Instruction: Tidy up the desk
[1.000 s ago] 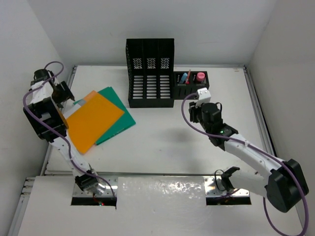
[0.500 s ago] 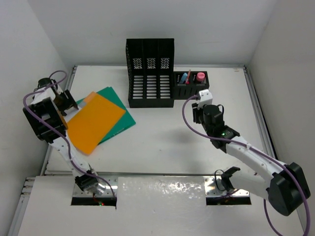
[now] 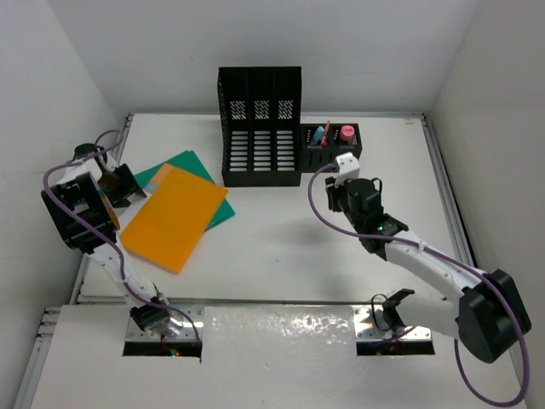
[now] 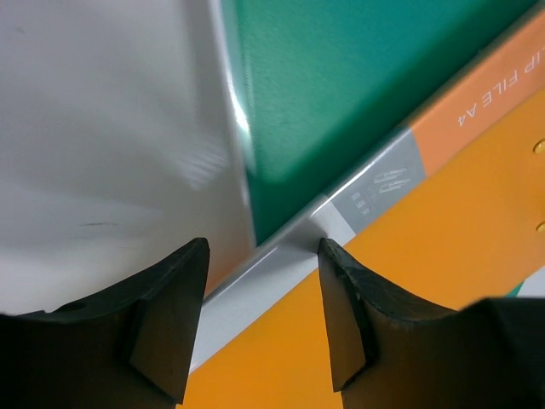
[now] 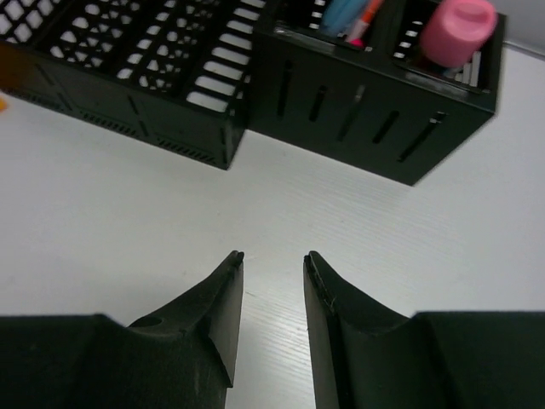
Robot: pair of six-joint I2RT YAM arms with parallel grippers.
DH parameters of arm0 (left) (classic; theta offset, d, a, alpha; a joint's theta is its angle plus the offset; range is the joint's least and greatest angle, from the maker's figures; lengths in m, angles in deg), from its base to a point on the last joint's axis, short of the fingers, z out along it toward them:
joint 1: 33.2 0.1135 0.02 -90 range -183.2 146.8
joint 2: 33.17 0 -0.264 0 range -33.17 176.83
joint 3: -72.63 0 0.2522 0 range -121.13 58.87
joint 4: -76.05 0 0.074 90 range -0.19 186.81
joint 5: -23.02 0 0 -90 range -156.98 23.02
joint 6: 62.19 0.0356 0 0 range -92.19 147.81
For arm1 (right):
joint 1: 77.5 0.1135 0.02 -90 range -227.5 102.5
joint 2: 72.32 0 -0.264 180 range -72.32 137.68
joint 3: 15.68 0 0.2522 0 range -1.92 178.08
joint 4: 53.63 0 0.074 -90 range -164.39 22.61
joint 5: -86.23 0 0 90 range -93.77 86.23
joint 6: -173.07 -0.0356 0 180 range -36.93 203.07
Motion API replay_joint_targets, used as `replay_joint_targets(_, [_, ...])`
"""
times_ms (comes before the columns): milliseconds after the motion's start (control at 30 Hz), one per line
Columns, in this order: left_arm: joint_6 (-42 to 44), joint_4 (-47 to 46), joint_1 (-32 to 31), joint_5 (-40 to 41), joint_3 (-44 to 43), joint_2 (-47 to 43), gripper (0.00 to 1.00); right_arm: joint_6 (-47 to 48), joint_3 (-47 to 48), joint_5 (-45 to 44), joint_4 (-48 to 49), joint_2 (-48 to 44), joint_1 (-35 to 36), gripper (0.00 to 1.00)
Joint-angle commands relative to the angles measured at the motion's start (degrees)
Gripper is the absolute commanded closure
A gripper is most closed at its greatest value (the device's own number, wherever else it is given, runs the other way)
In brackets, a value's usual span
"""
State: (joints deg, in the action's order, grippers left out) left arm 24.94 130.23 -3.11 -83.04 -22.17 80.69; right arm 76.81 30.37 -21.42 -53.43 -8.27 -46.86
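Far to the left of the black file holder (image 3: 260,128), the left hand (image 3: 124,186) sits low at the outer edge of the orange folder (image 3: 174,220), its fingers released and standing apart on either side of the folder's grey spine strip, nothing pinched between them. I judge it is lined up there because that free edge is the easiest place to catch a thin sheet that otherwise lies flush on the counter (image 3: 281,247). The left arm is folded tightly, elbow raised, wrist turned down and inward toward the holder. The orange folder lies slantwise, left of and in front of the holder, overlapping a green folder (image 3: 184,160) whose edges peek out on the holder's side. Both probably belong upright in the holder's three slots, so they read as work not yet done. The counter spreads wide under everything, with the holder standing at its far middle. Just beside the holder's right side is a low black pen tray (image 5: 375,111) holding pens and a pink-capped item (image 5: 456,30), apparently already sorted. In front and to the right of the holder the right hand (image 5: 272,256) hovers over bare counter, fingers slightly parted and gripping nothing, its arm stretched forward from the near edge, likely kept clear of the folders
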Motion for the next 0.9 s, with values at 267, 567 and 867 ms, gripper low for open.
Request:
replay_joint_targets(267, [-1.52, 0.89, -1.70, -4.77, 1.93, -3.03, 0.52, -16.20, 19.02, 34.59, -0.44, 20.31, 0.57, 0.78])
replay_joint_targets(567, [-3.28, -0.35, -4.68, -4.86, 3.43, -4.00, 0.53, -35.03, 31.40, 46.12, 3.19, 39.99, 4.87, 0.84])
replay_joint_targets(867, [-5.12, -2.10, -6.35, -5.57, 5.80, -5.67, 0.54, -35.48, 45.14, 41.48, -11.66, 54.94, 10.76, 0.91])
